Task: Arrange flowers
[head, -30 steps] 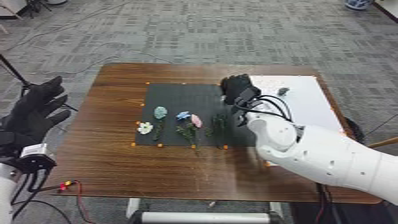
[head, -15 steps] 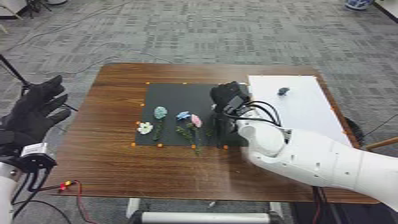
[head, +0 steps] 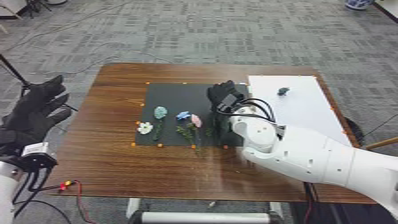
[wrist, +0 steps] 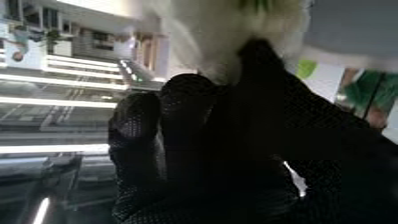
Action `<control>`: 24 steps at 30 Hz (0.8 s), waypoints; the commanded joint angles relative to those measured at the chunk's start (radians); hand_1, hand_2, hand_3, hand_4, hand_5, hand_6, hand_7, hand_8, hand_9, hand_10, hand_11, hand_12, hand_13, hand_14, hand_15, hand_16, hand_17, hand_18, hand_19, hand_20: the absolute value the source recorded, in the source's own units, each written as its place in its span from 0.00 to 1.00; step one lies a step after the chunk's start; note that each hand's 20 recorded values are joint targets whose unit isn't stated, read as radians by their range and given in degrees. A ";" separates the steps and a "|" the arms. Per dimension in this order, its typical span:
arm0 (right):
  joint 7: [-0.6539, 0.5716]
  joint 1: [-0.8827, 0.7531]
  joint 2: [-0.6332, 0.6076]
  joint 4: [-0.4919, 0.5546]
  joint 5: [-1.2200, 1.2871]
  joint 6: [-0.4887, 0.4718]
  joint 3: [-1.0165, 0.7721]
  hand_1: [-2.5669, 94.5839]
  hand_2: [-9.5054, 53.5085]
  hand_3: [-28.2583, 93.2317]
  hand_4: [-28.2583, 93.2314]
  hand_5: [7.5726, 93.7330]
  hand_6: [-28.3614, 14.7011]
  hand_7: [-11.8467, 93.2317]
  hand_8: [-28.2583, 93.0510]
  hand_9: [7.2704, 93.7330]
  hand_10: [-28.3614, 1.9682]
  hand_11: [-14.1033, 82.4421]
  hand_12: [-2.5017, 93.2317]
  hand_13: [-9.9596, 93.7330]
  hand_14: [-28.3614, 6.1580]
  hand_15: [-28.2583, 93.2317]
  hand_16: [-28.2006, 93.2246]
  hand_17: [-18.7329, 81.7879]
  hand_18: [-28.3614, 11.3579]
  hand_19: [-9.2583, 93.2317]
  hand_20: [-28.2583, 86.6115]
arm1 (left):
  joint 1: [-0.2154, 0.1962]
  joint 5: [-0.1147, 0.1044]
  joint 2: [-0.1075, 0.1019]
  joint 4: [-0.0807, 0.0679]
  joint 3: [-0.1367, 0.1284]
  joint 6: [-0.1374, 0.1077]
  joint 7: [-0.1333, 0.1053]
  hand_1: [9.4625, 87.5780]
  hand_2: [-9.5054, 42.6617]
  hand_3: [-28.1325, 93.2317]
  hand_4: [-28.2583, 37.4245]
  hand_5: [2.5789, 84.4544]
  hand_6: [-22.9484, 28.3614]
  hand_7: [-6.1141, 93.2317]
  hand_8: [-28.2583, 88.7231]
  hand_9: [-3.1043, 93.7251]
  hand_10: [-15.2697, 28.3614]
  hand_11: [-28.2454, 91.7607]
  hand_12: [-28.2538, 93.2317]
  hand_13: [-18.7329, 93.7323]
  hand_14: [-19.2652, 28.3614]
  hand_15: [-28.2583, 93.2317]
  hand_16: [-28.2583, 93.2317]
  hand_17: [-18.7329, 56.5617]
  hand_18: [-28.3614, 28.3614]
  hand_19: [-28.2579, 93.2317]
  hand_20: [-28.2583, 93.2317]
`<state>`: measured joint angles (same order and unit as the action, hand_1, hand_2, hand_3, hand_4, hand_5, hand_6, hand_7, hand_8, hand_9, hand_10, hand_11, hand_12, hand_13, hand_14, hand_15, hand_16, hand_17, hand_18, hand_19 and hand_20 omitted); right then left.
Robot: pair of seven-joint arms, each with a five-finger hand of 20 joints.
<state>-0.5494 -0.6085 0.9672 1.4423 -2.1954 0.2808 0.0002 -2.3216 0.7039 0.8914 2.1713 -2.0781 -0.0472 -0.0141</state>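
and there, my right hand [head: 226,96] had a pale flower [wrist: 200,35] pinched over the dark mat [head: 182,95]; white flower [head: 144,128], pale green flower [head: 160,112], blue flower [head: 183,115] and pink flower [head: 196,120] lay nearer, to its left; my left hand [head: 34,107] hung open, left of the table [head: 107,165].

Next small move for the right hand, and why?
Probably a short test lift. The wrist view has a pale thing right against the right hand, but I can't tell if it's gripped. Lifting would likely show that, and clear the pink flower lying close by.
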 commanded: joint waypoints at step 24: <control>0.009 -0.033 -0.069 0.098 -0.017 -0.057 -0.103 0.33 0.00 0.96 0.00 0.57 0.72 0.50 0.08 0.55 0.56 0.65 0.38 0.64 0.57 0.87 0.54 0.47 0.20 0.90 0.75 | -0.012 0.001 0.009 0.004 -0.002 0.007 0.008 0.26 0.12 0.61 0.00 0.18 0.47 0.25 0.17 0.14 0.53 0.38 0.40 0.18 0.63 0.51 0.19 0.06 0.83 0.49 0.32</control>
<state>-0.5357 -0.6471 0.9041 1.5342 -2.2027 0.2236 -0.0873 -2.3252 0.7044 0.8928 2.1716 -2.0775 -0.0472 -0.0126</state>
